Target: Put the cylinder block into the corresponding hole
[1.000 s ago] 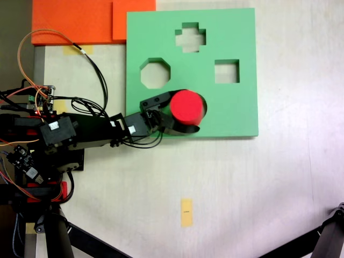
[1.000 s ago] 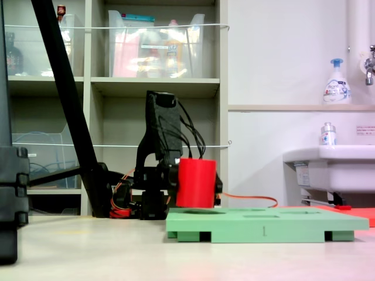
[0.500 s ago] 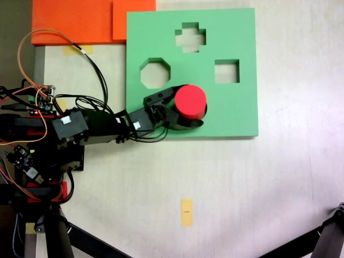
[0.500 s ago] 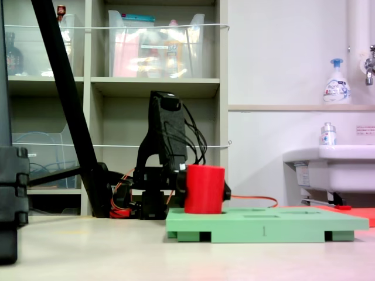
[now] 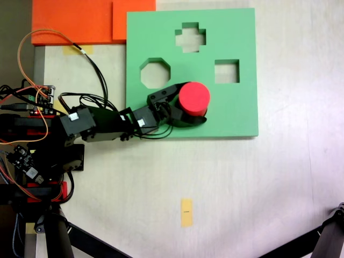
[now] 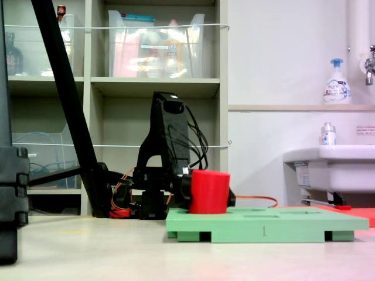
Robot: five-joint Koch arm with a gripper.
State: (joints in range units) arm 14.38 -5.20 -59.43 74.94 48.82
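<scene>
On green board (image 5: 231, 113): red cylinder block (image 5: 194, 97), pinched by pincer (image 5: 185, 106).

Black jaws either side of block in both fixed views, upper one toward octagonal cut-out (image 5: 155, 73), lower one curving under block's near edge. Side-on (image 6: 209, 192): block upright, base sunk partway into board top, i.e. in the corresponding hole, rim hidden under it. Sq. cut-out (image 5: 227, 71) and cross cut-out (image 5: 190, 37) unfilled. Board flat on table (image 5: 242, 193).
</scene>
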